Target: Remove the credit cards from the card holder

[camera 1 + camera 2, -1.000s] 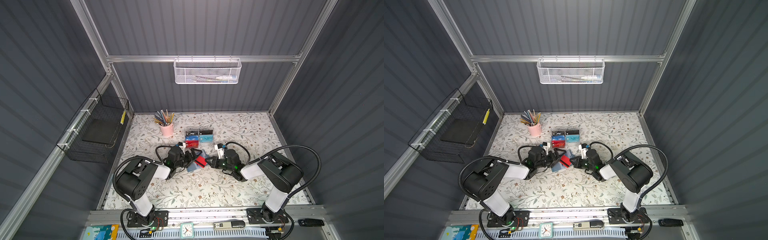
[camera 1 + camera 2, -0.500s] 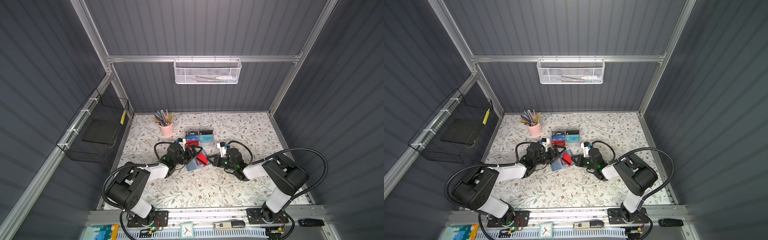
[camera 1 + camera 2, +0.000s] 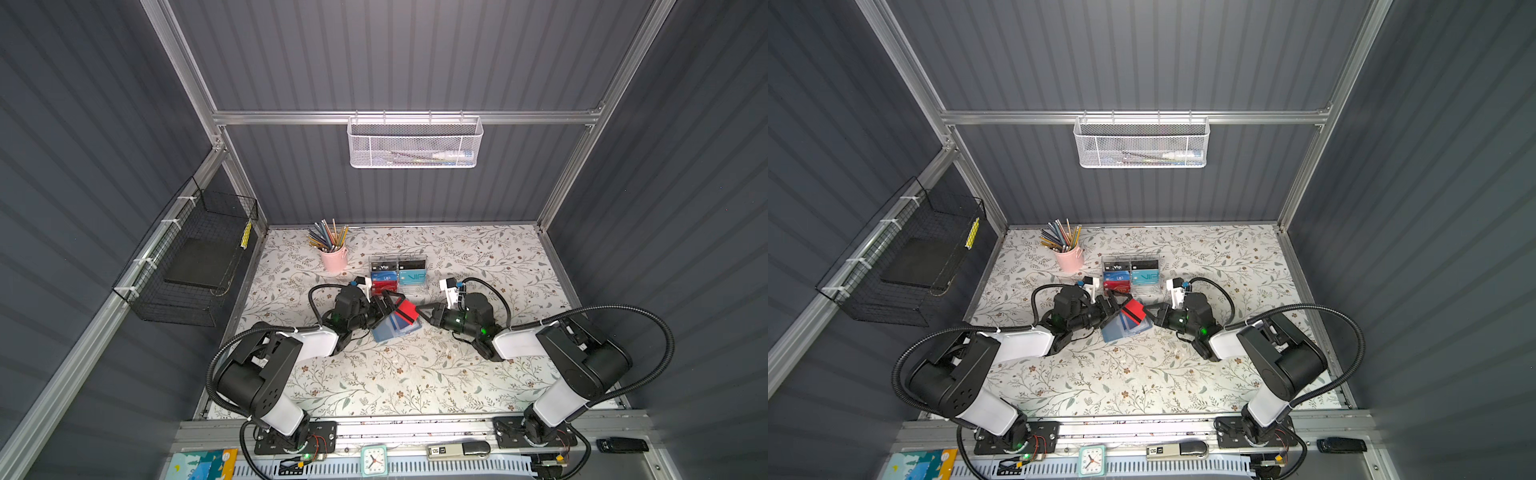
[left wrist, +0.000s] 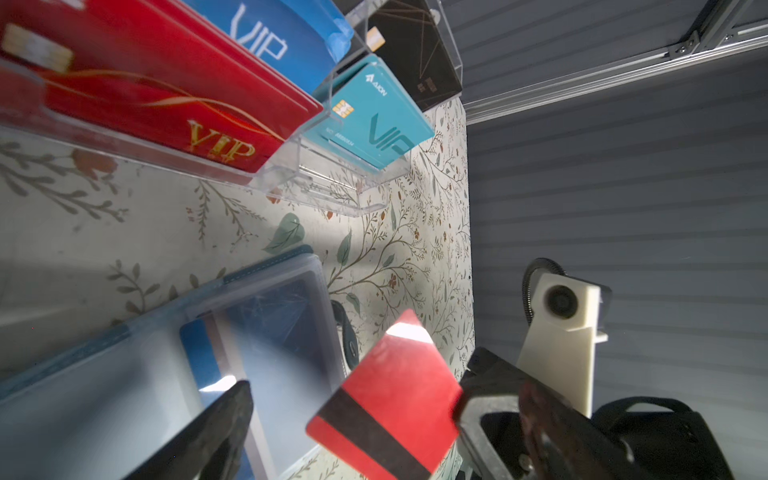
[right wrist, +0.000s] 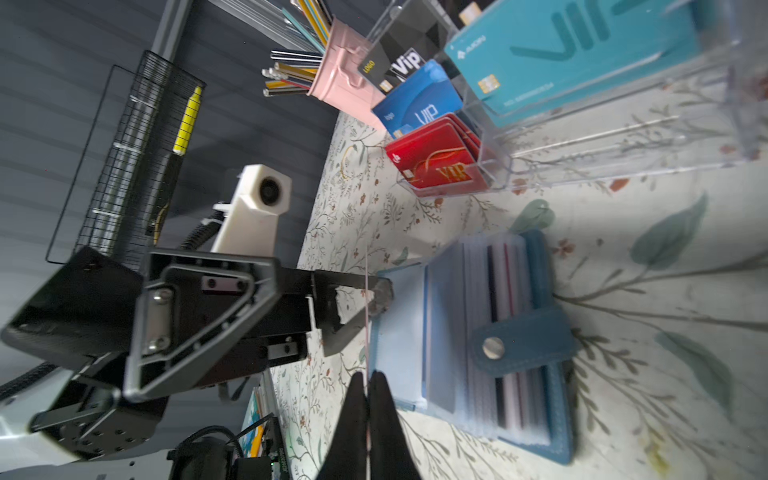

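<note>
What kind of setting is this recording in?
Probably a mock desk inside a robot test booth: grey panelled walls on an aluminium frame, a floral tabletop with a pink pencil cup and a clear card rack.

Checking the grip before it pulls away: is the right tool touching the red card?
Touching. The right wrist view shows the right tool shut on the edge-on red card.

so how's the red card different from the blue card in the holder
The red card is out of the card holder, pinched in the shut right gripper; the blue card sits inside a clear sleeve. The red card hangs tilted above the table; the blue card lies flat. Both are thin rectangular cards.
</note>
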Robot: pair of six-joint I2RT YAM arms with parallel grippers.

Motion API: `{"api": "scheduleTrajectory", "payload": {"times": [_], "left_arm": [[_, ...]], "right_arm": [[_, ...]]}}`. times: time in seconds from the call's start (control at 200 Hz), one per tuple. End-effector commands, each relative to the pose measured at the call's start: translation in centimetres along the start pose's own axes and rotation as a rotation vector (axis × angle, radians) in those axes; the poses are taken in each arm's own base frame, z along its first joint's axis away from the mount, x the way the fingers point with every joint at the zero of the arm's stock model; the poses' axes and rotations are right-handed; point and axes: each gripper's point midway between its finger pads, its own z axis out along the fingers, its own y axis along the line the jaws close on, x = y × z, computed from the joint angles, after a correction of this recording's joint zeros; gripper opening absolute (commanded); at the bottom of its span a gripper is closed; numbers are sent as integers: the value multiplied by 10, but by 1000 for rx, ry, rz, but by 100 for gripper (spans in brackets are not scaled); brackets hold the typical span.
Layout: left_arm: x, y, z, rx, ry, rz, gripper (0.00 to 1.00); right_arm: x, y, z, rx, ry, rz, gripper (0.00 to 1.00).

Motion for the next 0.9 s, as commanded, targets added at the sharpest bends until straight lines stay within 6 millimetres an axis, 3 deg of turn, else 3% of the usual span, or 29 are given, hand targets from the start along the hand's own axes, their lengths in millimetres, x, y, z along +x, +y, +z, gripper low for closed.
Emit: {"api": "scheduleTrajectory", "payload": {"times": [0.0,0.145,0.29,0.45,0.7,0.89], "left_arm": [[2,-5,3,36,-10,1,100],[2,-6,3,44,-20,0,97],[1,-8,3,57,-28,7,83],[3,-8,3,75,-29,-1,60],[6,-8,1,83,-26,0,46],[7,-6,1,79,-21,6,28]], "right_arm": [[-3,12,-3,-59,-2,11,0],[-3,13,-1,-65,3,18,0],[-3,12,-1,-68,4,22,0],[-4,8,1,-62,4,39,0],[-7,-3,7,-65,1,85,0],[-7,-8,11,-69,7,103,0]]}}
